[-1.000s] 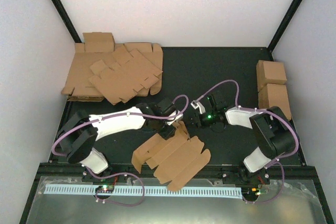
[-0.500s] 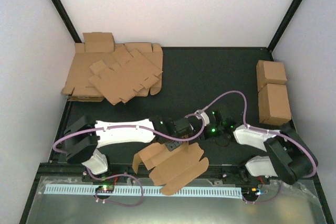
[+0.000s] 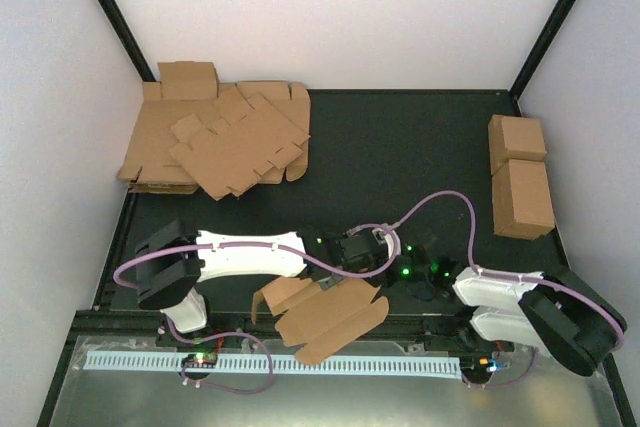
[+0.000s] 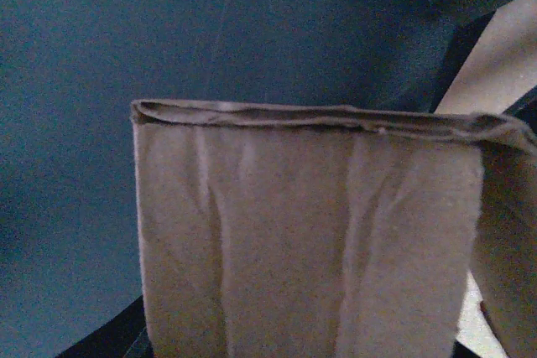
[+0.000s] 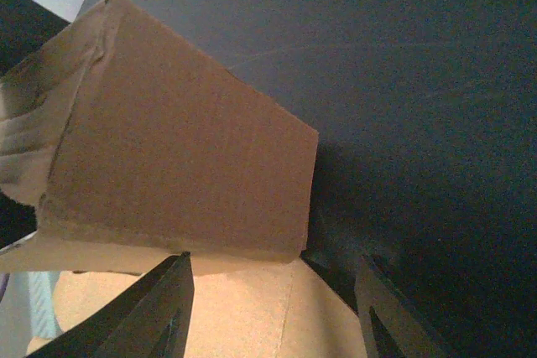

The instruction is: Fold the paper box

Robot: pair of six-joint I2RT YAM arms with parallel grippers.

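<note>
Left gripper partly closed, pinching a wrinkled, folded-over flap of the plain brown die-cut cardboard paper box. Right gripper jaws apart, its 2 fingers just below another raised flap, not clamping it. Box lies partly folded at the near edge of the black table, between the 2 arm bases.
</note>
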